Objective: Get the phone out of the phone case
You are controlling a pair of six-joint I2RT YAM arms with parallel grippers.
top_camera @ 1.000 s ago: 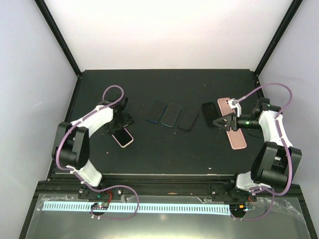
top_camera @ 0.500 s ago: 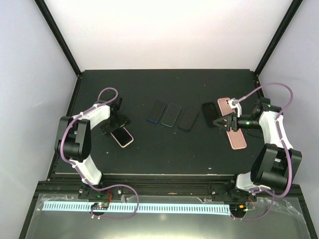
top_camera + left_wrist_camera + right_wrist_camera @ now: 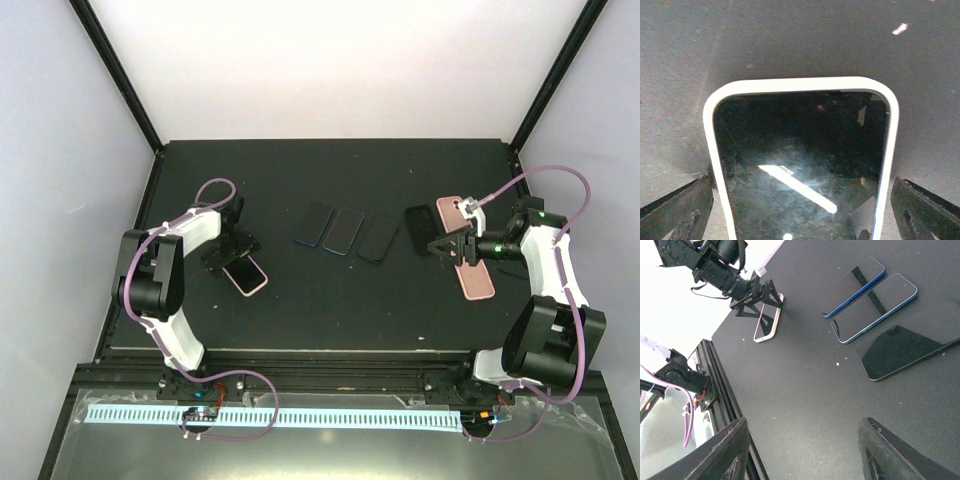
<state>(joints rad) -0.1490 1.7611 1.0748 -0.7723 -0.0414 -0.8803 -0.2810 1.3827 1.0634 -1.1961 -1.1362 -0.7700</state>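
A dark-screened phone in a white-rimmed phone case [image 3: 800, 150] lies flat on the black table [image 3: 330, 300], left of the middle [image 3: 248, 277]. My left gripper [image 3: 802, 217] is open and low over its far end, one finger on each side of the case [image 3: 677, 212], close to its edges. In the top view that gripper [image 3: 227, 254] sits at the phone's upper left end. My right gripper [image 3: 441, 245] hovers open at the right with nothing between its fingers [image 3: 715, 455]. The right wrist view looks across at the cased phone [image 3: 769, 317].
Three bare phones [image 3: 314, 223] [image 3: 343, 230] [image 3: 378, 238] lie in a row at mid-table, with a fourth dark one [image 3: 420, 228] beside the right gripper. Two pink phone-shaped pieces [image 3: 452, 212] [image 3: 476, 281] lie under the right arm. Black frame posts stand at the back corners.
The left gripper has shifted slightly left and back along the cased phone, and its arm has folded closer to its base. The right arm has barely moved.
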